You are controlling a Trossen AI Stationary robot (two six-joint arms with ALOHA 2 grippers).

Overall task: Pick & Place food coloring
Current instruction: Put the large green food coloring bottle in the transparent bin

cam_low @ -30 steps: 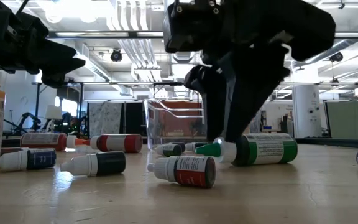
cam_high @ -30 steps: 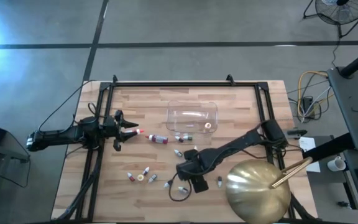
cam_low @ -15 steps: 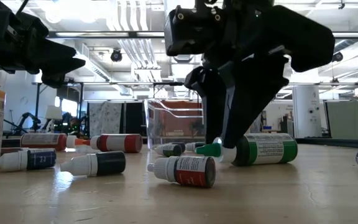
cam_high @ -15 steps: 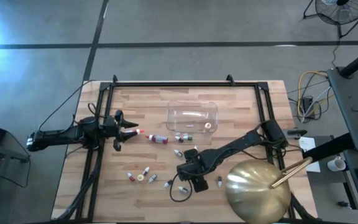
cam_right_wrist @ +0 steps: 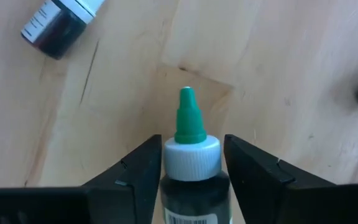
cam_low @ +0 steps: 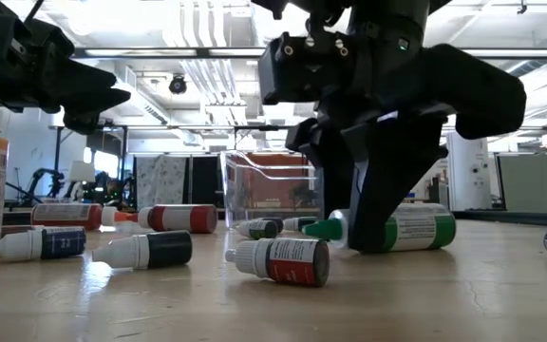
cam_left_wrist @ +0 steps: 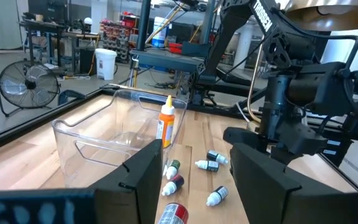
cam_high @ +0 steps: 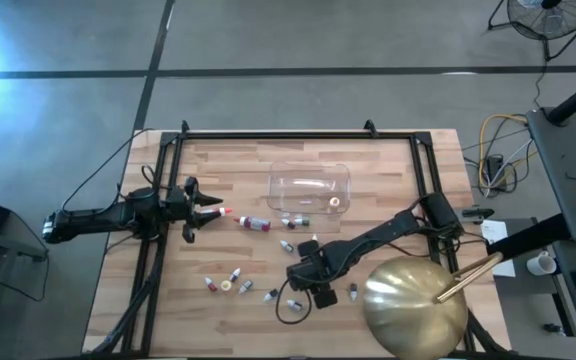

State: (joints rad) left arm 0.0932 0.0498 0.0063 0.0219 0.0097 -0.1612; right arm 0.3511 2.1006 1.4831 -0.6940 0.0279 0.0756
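Observation:
The food coloring bottles lie scattered on their sides over the wooden table [cam_high: 388, 175]. One with a green cap [cam_right_wrist: 190, 134] lies on its side [cam_low: 408, 228] directly under my right gripper [cam_high: 301, 274]. That gripper [cam_right_wrist: 192, 142] is open and points down, one finger on each side of the bottle's white collar. Narrow gaps show beside the collar. The gripper [cam_low: 373, 214] reaches down to table height. My left gripper [cam_high: 208, 211] hovers open at the table's left edge, a red-capped bottle [cam_high: 222, 212] just off its tips.
A clear plastic tub [cam_high: 310, 185] sits at the far middle with an orange-capped bottle [cam_left_wrist: 165, 121] standing in it. A big gold dome [cam_high: 415, 305] fills the near right corner. Loose bottles lie around [cam_high: 228, 282], [cam_high: 253, 222], [cam_high: 353, 292]. A black frame [cam_high: 158, 260] borders the table.
My right gripper has come down over the green-capped bottle and shifted slightly to the right. The bottle has stayed where it lay.

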